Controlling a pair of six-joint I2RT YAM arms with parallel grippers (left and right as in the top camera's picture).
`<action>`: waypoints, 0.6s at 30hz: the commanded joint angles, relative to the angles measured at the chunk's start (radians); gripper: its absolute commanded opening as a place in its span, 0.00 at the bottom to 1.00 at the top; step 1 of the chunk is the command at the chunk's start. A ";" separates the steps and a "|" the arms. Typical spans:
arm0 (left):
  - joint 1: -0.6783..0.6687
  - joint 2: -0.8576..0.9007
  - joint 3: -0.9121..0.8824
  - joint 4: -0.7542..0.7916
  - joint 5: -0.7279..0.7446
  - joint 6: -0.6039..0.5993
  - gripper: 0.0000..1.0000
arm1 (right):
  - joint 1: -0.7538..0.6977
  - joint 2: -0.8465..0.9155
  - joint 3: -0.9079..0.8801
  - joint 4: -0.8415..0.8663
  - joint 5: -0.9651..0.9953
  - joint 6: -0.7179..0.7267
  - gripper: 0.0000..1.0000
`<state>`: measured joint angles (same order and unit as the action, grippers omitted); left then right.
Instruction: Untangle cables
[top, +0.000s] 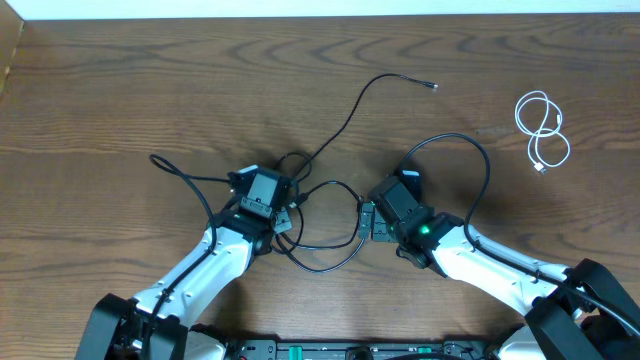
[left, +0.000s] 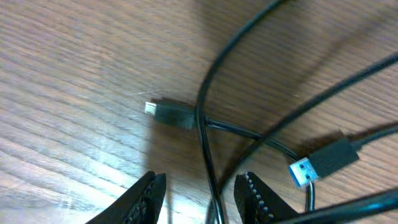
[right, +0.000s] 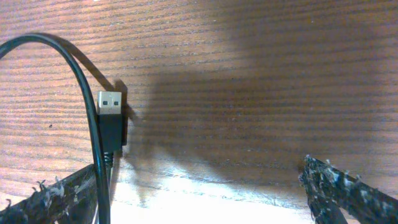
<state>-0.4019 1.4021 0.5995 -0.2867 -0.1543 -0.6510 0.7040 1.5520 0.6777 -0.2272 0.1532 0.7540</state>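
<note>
Several black cables (top: 326, 188) lie tangled at the table's middle, between my two grippers. One long strand runs up to a small plug (top: 432, 87). A short white cable (top: 541, 128) lies coiled apart at the far right. My left gripper (top: 284, 208) is open at the tangle's left side. In the left wrist view a black strand (left: 208, 155) passes between its fingers (left: 252, 196) with a gap on both sides. Ahead of it lie a small plug (left: 169, 113) and a blue-tipped USB plug (left: 323, 163). My right gripper (right: 199, 186) stands wide open and holds nothing, with a USB plug (right: 111, 121) by its left finger.
The wooden table (top: 120, 90) ends at a pale wall along the far edge. A black cable loop (top: 480, 170) arcs over my right arm (top: 500, 265). My left arm (top: 200, 270) reaches in from the near edge.
</note>
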 joint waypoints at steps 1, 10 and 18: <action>0.004 -0.011 0.019 -0.002 0.035 0.002 0.42 | -0.003 0.010 0.009 -0.002 0.013 0.008 0.99; 0.004 0.053 -0.006 0.009 -0.067 0.002 0.40 | -0.003 0.010 0.009 -0.001 0.013 0.008 0.99; 0.005 0.121 -0.006 0.031 -0.068 -0.003 0.35 | -0.003 0.010 0.009 -0.002 0.013 0.008 0.99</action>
<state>-0.4019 1.4948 0.5999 -0.2527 -0.2035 -0.6521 0.7040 1.5520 0.6777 -0.2276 0.1532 0.7540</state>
